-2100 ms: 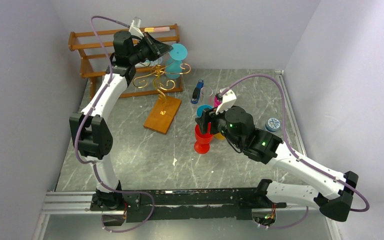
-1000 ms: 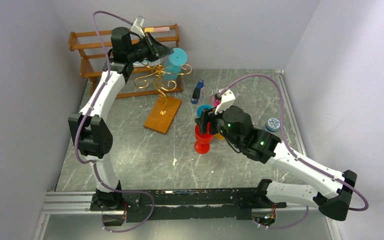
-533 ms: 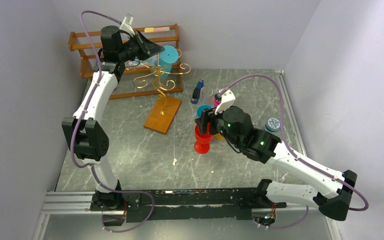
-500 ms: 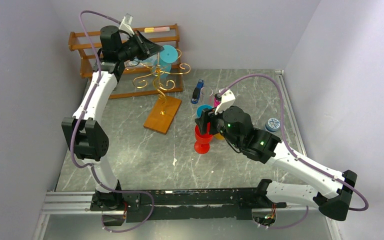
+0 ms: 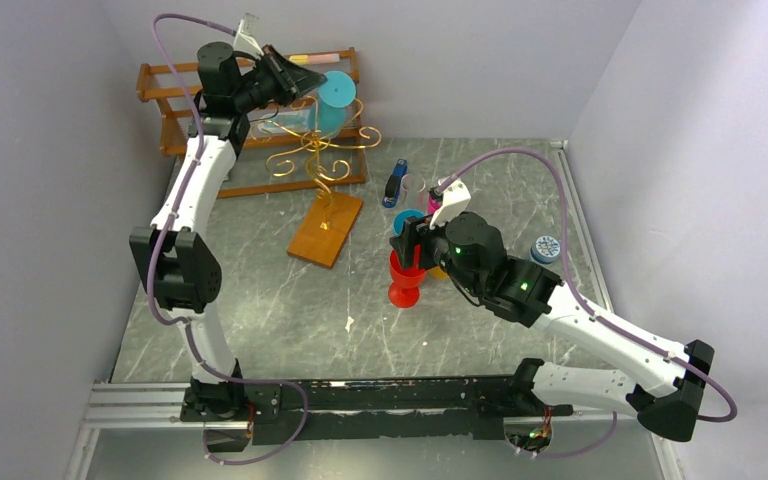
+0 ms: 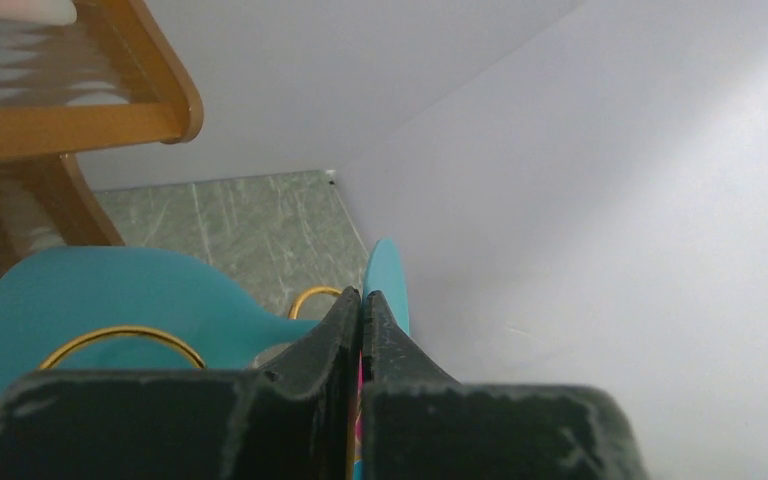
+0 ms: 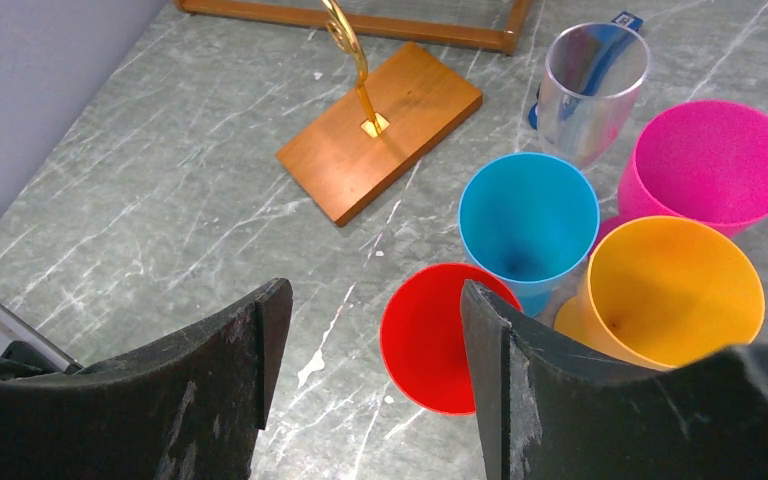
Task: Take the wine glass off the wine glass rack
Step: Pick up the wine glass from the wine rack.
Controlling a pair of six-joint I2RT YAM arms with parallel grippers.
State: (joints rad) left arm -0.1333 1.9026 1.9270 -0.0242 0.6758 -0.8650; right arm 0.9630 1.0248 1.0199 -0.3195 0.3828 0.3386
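The wine glass rack (image 5: 318, 152) is gold wire with curled arms on an orange-brown wooden base (image 5: 325, 228). My left gripper (image 5: 298, 82) is shut on the stem of a teal wine glass (image 5: 336, 90), held tilted high over the rack's top. In the left wrist view the shut jaws (image 6: 362, 296) sit between the teal bowl (image 6: 110, 290) and foot (image 6: 386, 282), with gold wire (image 6: 120, 334) crossing the bowl. I cannot tell if the glass touches the wire. My right gripper (image 5: 407, 245) is open over a red glass (image 7: 430, 335).
A brown slatted shelf rack (image 5: 175, 100) stands behind the left gripper. Blue (image 7: 528, 225), orange (image 7: 675, 290), pink (image 7: 715, 165) and clear (image 7: 590, 85) glasses cluster beside the red one. A dark blue item (image 5: 393, 185) and a round lid (image 5: 545, 247) lie on the table.
My left gripper has lifted the teal glass up and to the left, from the rack's right arm towards the shelf rack. The right arm has not moved.
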